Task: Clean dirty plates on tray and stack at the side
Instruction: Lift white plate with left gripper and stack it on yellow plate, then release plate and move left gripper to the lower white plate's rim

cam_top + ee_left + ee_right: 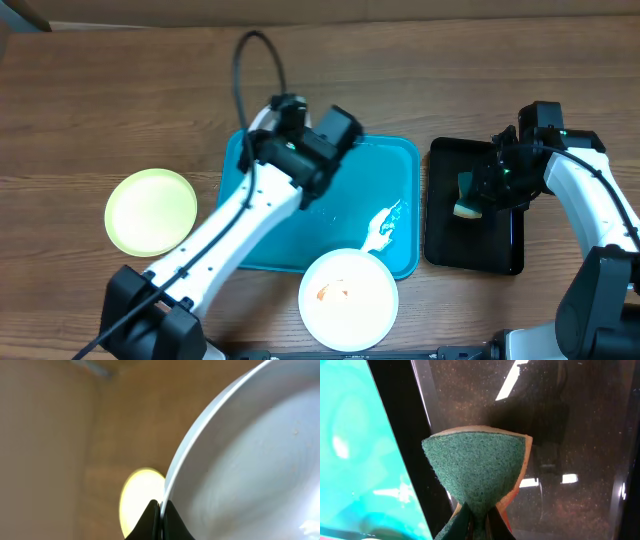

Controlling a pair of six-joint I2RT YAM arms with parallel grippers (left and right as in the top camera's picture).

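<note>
My left gripper (160, 519) is shut on the rim of a white plate (250, 460), which fills the right of the left wrist view. In the overhead view this gripper (250, 155) is over the left part of the turquoise tray (395, 160), and my arm hides the held plate. The pale yellow-green plate (152, 210) lies on the table left of the tray and also shows in the left wrist view (137, 497). A white plate with orange smears (348, 298) lies at the tray's front edge. My right gripper (479, 522) is shut on a green sponge (477, 465).
A black tray (475, 250) stands right of the turquoise tray, and my right gripper (490, 185) holds the sponge (467, 197) over it. A white wet patch (383, 225) lies on the turquoise tray. A black cable (260, 50) arcs above the left arm.
</note>
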